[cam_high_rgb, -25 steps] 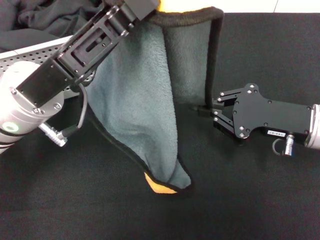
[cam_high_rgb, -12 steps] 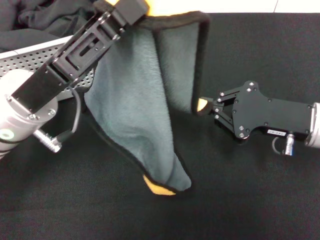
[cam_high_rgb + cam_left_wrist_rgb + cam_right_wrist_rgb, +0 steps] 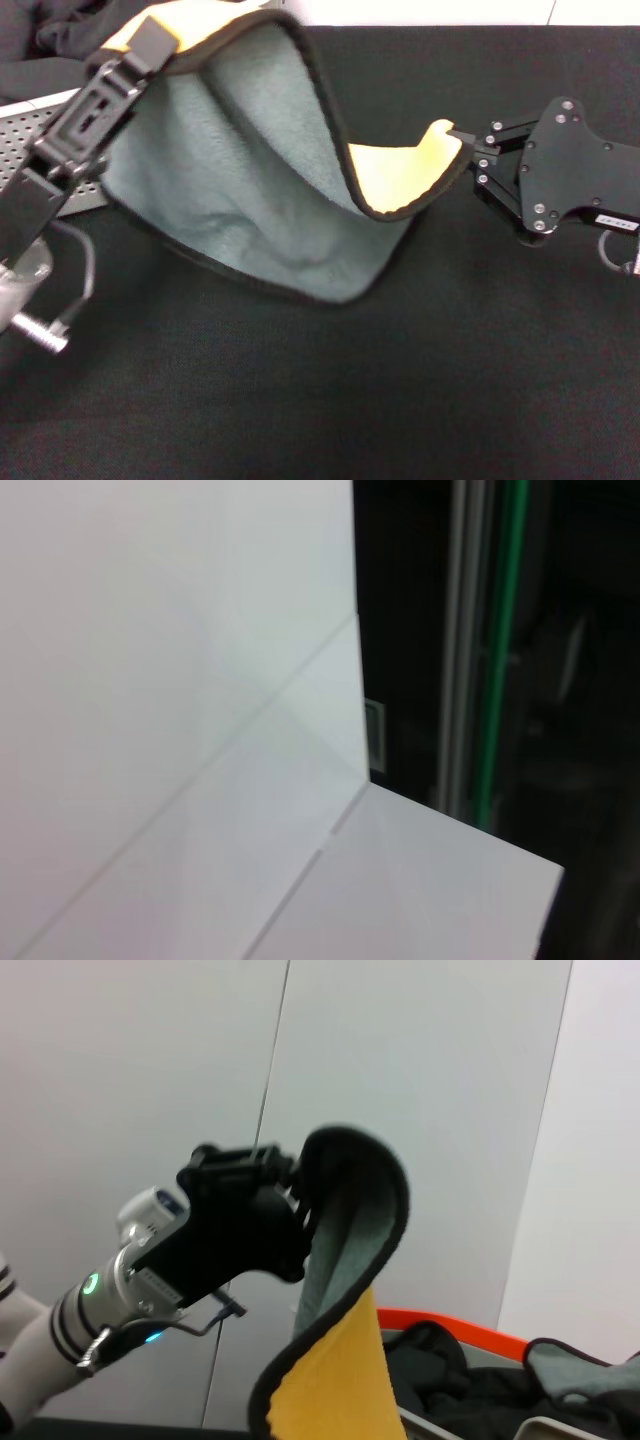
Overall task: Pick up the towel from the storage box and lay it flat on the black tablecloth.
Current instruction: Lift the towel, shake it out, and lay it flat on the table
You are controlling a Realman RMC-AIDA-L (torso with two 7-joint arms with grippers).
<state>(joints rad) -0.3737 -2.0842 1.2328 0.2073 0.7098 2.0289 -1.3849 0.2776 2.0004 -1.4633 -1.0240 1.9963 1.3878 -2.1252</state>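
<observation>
The left wrist view is pretty much useless here, just pale wall panels and a dark gap, no fingers or cloth in it; in the head view the left gripper [image 3: 150,45] has a fingertip in plain view on top of the towel [image 3: 250,170]; the gap between the jaws can't be made out directly, but it's clearly pinching the upper left edge and carrying it. The right gripper [image 3: 462,140] is clamped narrow on the opposite corner, where the yellow face flips up; its arm is cut off at the frame edge. The towel hangs stretched between the two above the black tablecloth [image 3: 330,400], sagging in the middle, and whether the low edge touches the cloth is hard to say. The storage box [image 3: 40,125] peeks out at far left, mostly covered. Compared with half a second ago, the towel was hanging long and narrow from the left gripper; now the right one has pulled its corner up and out, spreading it wide.
</observation>
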